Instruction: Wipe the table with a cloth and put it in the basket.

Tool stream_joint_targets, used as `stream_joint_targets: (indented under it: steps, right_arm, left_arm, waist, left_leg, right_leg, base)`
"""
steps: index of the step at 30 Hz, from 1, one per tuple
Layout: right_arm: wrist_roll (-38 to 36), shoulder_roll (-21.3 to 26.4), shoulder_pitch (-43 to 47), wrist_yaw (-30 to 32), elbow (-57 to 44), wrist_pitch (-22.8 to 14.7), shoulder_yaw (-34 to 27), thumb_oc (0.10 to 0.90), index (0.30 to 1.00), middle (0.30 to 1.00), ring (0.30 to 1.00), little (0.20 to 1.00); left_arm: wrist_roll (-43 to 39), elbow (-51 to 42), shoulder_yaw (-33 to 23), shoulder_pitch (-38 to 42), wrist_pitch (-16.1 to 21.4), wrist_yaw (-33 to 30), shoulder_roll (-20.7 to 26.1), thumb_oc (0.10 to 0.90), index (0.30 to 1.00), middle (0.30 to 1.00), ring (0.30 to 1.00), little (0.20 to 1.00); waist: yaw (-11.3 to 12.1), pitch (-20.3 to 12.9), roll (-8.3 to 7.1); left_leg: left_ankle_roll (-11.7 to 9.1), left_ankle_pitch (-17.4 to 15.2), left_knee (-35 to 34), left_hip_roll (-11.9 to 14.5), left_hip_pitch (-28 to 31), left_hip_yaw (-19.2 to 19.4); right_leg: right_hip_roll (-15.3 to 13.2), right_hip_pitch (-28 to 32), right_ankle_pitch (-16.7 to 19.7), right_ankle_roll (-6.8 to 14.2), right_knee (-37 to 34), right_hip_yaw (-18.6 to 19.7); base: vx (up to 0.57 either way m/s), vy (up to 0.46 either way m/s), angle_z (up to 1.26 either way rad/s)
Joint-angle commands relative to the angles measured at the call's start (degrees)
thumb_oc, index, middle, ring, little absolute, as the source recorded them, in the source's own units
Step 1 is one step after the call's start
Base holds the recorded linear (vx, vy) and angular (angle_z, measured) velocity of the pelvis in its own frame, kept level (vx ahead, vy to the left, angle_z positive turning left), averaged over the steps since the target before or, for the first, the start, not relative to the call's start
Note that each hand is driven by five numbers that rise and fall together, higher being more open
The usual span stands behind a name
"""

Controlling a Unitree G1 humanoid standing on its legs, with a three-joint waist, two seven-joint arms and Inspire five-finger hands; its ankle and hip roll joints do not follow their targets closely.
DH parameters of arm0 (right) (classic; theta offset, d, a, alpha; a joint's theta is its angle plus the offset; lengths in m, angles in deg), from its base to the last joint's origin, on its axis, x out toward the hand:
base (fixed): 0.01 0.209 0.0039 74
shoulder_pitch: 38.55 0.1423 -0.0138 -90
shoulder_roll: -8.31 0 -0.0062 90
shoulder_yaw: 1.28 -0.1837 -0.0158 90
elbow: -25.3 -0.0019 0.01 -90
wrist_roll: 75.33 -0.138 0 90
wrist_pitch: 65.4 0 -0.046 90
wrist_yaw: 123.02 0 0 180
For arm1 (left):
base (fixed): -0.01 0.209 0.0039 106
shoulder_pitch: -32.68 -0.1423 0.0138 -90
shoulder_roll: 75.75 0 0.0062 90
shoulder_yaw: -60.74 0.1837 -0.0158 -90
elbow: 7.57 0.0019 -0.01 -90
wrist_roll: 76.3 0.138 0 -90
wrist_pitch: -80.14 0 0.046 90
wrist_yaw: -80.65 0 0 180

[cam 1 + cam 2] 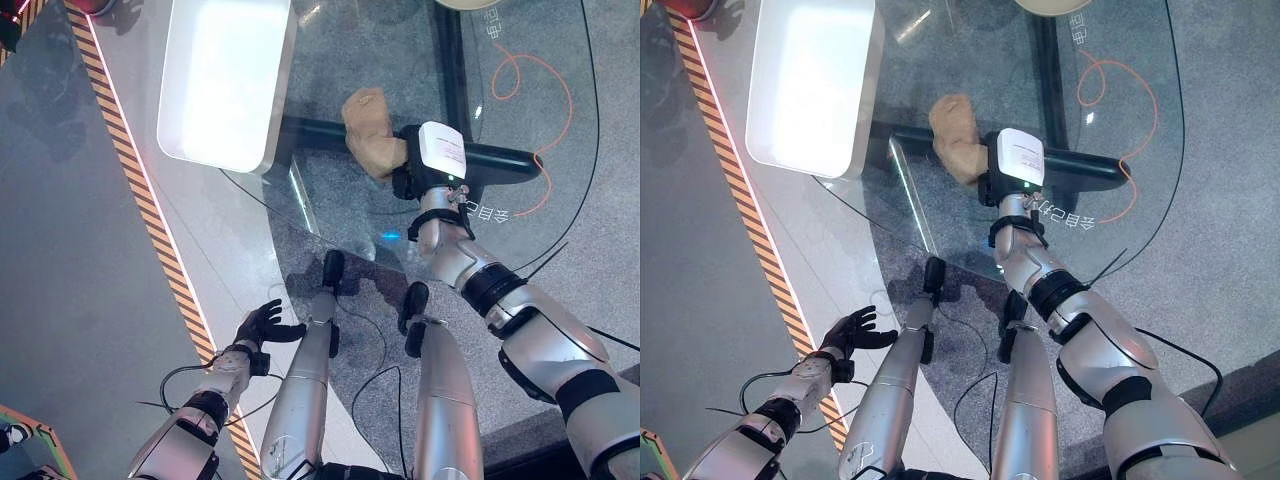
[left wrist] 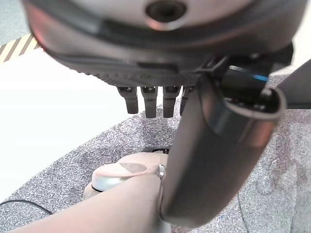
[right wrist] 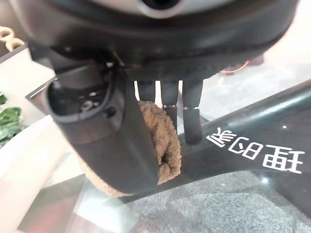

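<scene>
Wiping step, it seems: right hand (image 1: 418, 172) out over the glass table (image 1: 400, 60), thumb and fingers curled round the tan cloth (image 1: 372, 130), with the cloth pressed on the glass near the table's middle.

Left hand (image 1: 262, 325) low by the side, off the table, fingers loose and spread, holding nothing.

Next, probably: rub the cloth across the glass, then carry it to the basket. No sure basket to be seen, so some looking first.

See-through table on dark legs, white tray (image 1: 225, 80) on its far left part. Grey speckled floor below, striped tape (image 1: 150, 220) and an orange cord (image 1: 535, 110).
</scene>
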Motion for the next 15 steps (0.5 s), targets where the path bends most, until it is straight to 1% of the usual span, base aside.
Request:
stream_joint_targets:
  steps: [1, 3, 5, 7, 10, 12, 15]
  right_arm:
    - [6.6, -0.8, 8.2, -2.7, -6.1, -5.4, 3.5, 0.100, 0.300, 0.300, 0.300, 0.200]
    - [7.2, -1.0, 7.8, -5.1, -6.6, -6.5, 4.7, 0.100, 0.300, 0.300, 0.300, 0.200]
    - [8.0, -1.1, 7.3, -6.2, -7.0, -6.9, 5.4, 0.100, 0.300, 0.300, 0.300, 0.200]
    - [8.0, -1.5, 6.8, -8.5, -7.3, -8.3, 5.9, 0.100, 0.300, 0.300, 0.300, 0.200]
    - [8.5, -1.9, 6.3, -10.5, -7.8, -9.0, 6.5, 0.100, 0.300, 0.300, 0.300, 0.200]
    - [8.9, -2.0, 5.9, -13.3, -8.2, -10.5, 7.0, 0.100, 0.300, 0.300, 0.300, 0.200]
    - [9.3, -2.1, 5.4, -15.2, -8.3, -11.3, 7.6, 0.100, 0.300, 0.300, 0.300, 0.200]
  left_arm:
    - [1.3, 1.0, 1.5, 0.8, -0.8, -1.1, 0.4, 0.800, 0.900, 0.900, 0.900, 0.900]
    - [1.3, 1.2, 1.5, 1.0, -0.7, -0.6, 0.7, 0.800, 0.900, 0.900, 0.900, 0.900]
    - [1.3, 1.2, 1.5, 1.0, -0.7, -0.3, 0.9, 0.800, 0.900, 0.900, 0.900, 0.900]
    - [1.4, 1.0, 1.5, 1.1, -0.9, -0.1, 1.0, 0.800, 0.900, 0.900, 0.900, 0.900]
    - [1.5, 0.9, 1.6, 1.3, -1.2, -0.1, 1.1, 0.800, 0.900, 0.900, 0.900, 0.900]
    - [1.9, 1.0, 1.5, 1.3, -1.2, 0.3, 1.2, 0.800, 0.900, 0.900, 0.900, 0.900]
    - [2.1, 1.0, 1.3, 1.4, -1.3, 0.4, 1.3, 0.800, 0.900, 0.900, 0.900, 0.900]
  waist:
    - [-0.2, -0.9, 0.60]
    - [-0.2, -0.9, 0.58]
    - [-0.2, -0.9, 0.58]
    - [-0.1, -0.9, 0.63]
    - [-0.1, -0.9, 0.47]
    - [-0.1, -0.9, 0.35]
    - [-0.1, -0.9, 0.22]
  left_leg:
    - [6.2, -9.8, 7.7, -7.3, 1.7, 5.5]
    - [6.2, -9.7, 7.6, -7.3, 1.8, 5.5]
    - [6.1, -9.6, 7.6, -7.3, 1.8, 5.5]
    - [6.1, -9.6, 7.5, -7.3, 1.7, 5.5]
    - [6.1, -9.6, 7.6, -7.3, 1.6, 5.5]
    - [6.1, -9.5, 7.7, -7.4, 1.6, 5.5]
    - [6.1, -9.5, 7.6, -7.3, 1.6, 5.4]
  right_leg:
    - [2.3, 3.8, 9.1, 2.0, -15.4, -0.3]
    - [2.1, 4.0, 9.1, 2.0, -15.5, -0.4]
    - [2.1, 3.9, 9.2, 2.0, -15.6, -0.5]
    - [2.0, 3.8, 9.2, 2.1, -15.5, -0.5]
    - [1.9, 3.7, 9.4, 2.2, -15.5, -0.6]
    - [1.9, 3.7, 9.4, 2.2, -15.4, -0.7]
    - [1.9, 3.8, 9.4, 2.2, -15.5, -0.7]
  base:
    - [0.00, 0.000, 0.00]
    - [0.00, 0.000, 0.00]
    - [0.00, 0.000, 0.00]
    - [0.00, -0.013, 0.03]
    - [0.00, 0.000, 0.00]
    - [0.00, 0.000, 0.00]
    - [0.00, -0.005, 0.01]
